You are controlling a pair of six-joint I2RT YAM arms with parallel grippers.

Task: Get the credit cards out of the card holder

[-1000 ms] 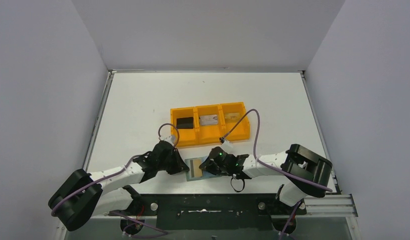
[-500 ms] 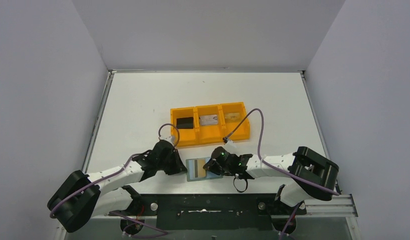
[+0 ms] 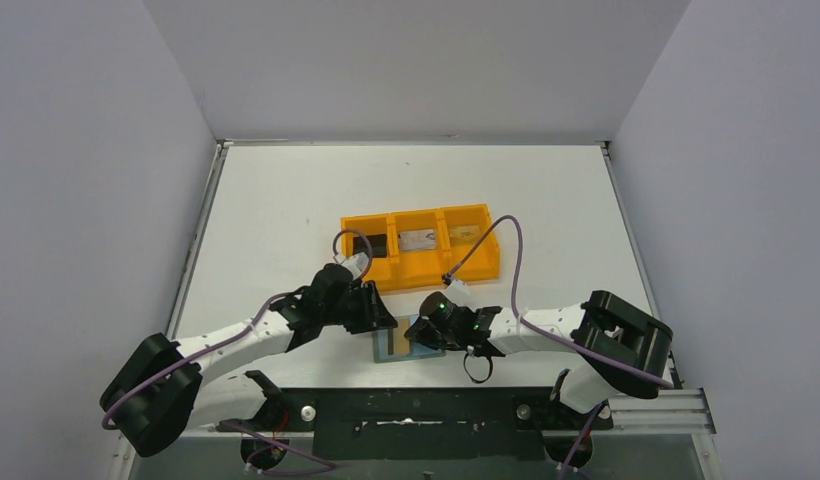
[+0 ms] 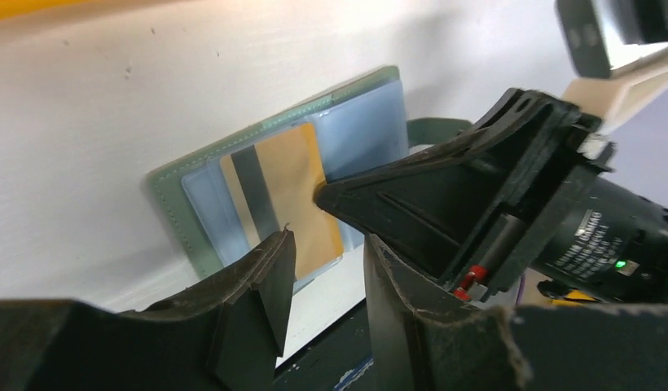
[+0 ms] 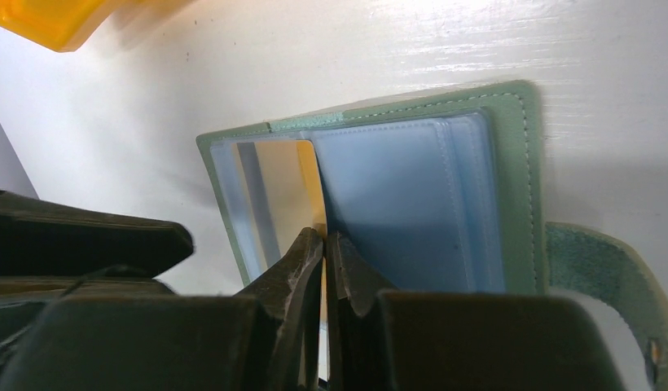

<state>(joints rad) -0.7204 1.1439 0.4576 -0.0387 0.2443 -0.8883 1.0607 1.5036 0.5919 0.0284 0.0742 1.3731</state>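
Note:
The card holder (image 3: 388, 346) lies open at the table's near edge, grey-green outside, pale blue inside (image 5: 412, 195), with its tab (image 5: 608, 269) at the right. A tan-brown credit card (image 5: 283, 191) with a dark stripe sits in its left pocket, also in the left wrist view (image 4: 286, 183). My right gripper (image 5: 324, 236) is shut on that card's right edge. My left gripper (image 4: 327, 269) is open and empty, hovering just over the holder's left side (image 3: 384, 318). A black card (image 3: 369, 245) and a silvery card (image 3: 418, 239) lie in the orange tray.
The orange three-compartment tray (image 3: 426, 272) stands just behind the holder; its right compartment holds a pale flat item (image 3: 464, 233). The black frame of the arm bases (image 3: 416, 410) runs along the near edge. The right gripper's body (image 4: 477, 187) is close to my left fingers.
My left gripper has lifted off the holder's left edge and moved back and right toward the tray. The right gripper has stayed at the holder.

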